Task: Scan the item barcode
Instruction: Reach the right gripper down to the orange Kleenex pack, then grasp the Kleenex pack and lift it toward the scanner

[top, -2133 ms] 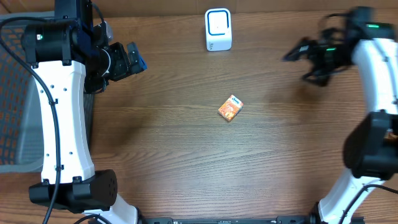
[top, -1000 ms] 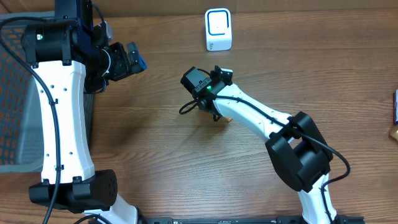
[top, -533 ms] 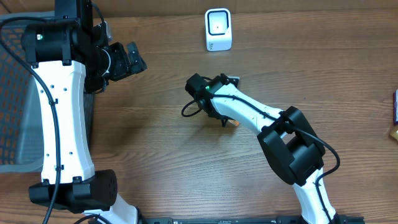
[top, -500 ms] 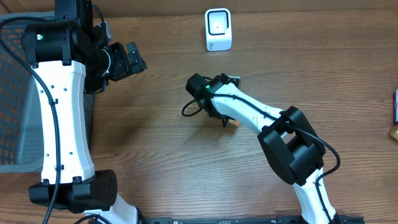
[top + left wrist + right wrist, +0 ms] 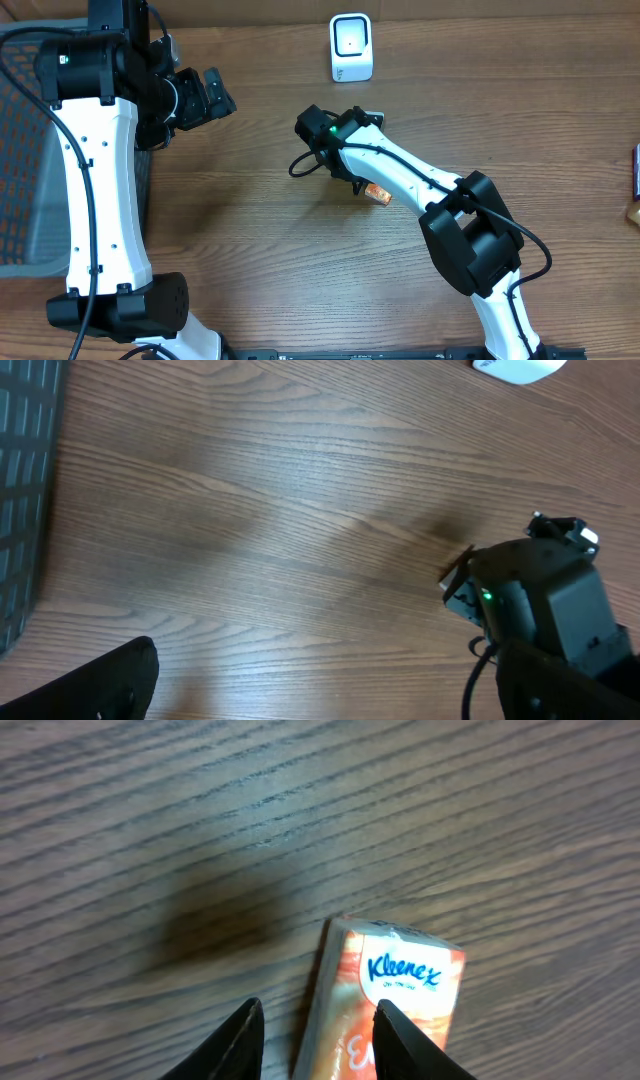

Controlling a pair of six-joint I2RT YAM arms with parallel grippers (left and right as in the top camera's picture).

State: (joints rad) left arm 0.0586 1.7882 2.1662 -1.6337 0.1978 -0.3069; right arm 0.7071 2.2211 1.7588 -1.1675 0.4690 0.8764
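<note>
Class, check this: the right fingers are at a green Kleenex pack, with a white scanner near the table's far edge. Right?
No: the Kleenex pack is orange, not green; the right wrist view shows it. The right fingers are at it, with the white scanner near the table's far edge.

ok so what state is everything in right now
scanner: upright, nothing held to it
kleenex pack: logo face up, away from the scanner
left hand: open, empty
right hand: fingers apart at the pack's edge, grip unclear
</note>
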